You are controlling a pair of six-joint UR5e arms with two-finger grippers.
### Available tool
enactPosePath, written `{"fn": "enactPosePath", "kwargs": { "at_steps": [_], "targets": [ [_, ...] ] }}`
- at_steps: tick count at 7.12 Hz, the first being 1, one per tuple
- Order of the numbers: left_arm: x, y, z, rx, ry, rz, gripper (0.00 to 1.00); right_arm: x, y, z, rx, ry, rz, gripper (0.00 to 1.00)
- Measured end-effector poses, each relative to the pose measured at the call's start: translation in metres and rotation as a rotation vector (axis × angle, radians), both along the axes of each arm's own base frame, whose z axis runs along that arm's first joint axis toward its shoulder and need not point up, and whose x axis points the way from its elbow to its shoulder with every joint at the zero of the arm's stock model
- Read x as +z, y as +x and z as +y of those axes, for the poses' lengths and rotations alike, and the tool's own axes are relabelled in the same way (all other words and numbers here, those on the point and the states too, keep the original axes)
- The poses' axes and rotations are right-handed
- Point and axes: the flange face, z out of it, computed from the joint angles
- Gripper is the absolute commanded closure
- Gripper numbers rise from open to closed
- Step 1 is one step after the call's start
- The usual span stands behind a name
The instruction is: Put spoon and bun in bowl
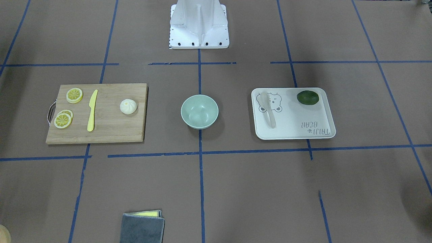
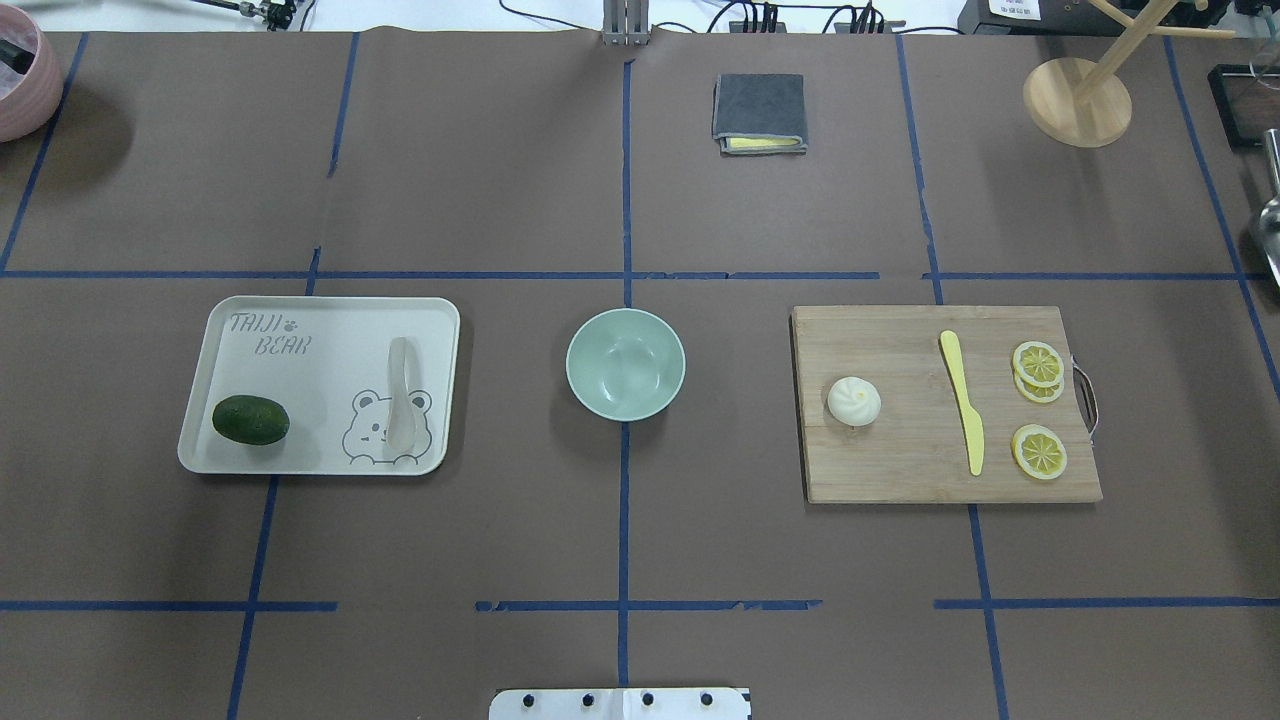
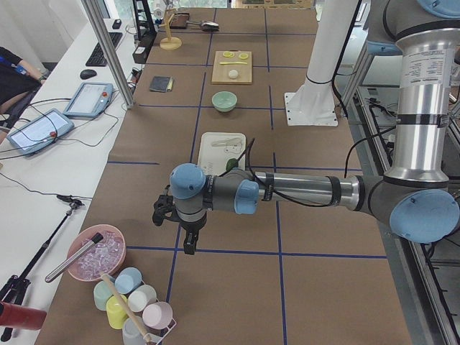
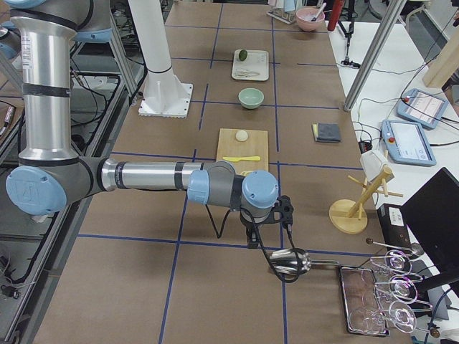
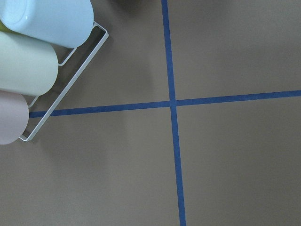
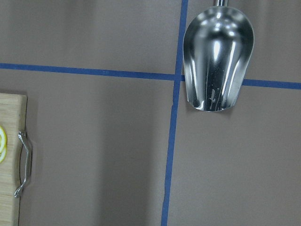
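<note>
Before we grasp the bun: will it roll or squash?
The bun is a rounded dome on the flat cutting board, so a side nudge would probably scoot or roll it. Its pleated, matte top suggests a soft skin; a hard pinch may dent it. Small, so likely light.

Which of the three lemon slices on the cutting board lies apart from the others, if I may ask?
The lone slice nearest the robot; the other two slices overlap.

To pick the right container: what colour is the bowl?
The bowl is pale mint green; overhead view.
</note>
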Motion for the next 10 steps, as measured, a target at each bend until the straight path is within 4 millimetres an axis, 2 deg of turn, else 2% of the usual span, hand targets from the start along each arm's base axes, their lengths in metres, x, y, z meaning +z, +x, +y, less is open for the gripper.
{"fn": "enactPosePath", "kwargs": {
  "at_steps": [3,4,5,6,7,10],
  "targets": [
    [-0.005,0.000,-0.002,0.000,0.015,0.002,0.00,-0.008,0.000,-0.007,0.001,0.017,0.000,0.00],
    [-0.017,0.002,-0.007,-0.001,0.043,0.004,0.00,-0.017,0.001,-0.016,0.001,0.035,0.002,0.00],
    [-0.044,0.011,-0.013,0.004,0.096,0.010,0.00,-0.028,0.001,-0.023,0.009,0.048,0.003,0.00],
    [-0.078,0.038,-0.018,0.005,0.146,0.026,0.00,-0.045,0.000,-0.035,0.035,0.046,0.002,0.00],
    [-0.109,0.076,-0.019,-0.007,0.160,0.056,0.00,-0.061,-0.002,-0.047,0.063,0.034,0.001,0.00],
    [-0.178,0.194,-0.013,-0.056,0.127,0.181,0.00,-0.093,-0.022,-0.072,0.051,0.062,-0.004,0.00]
  ]
}}
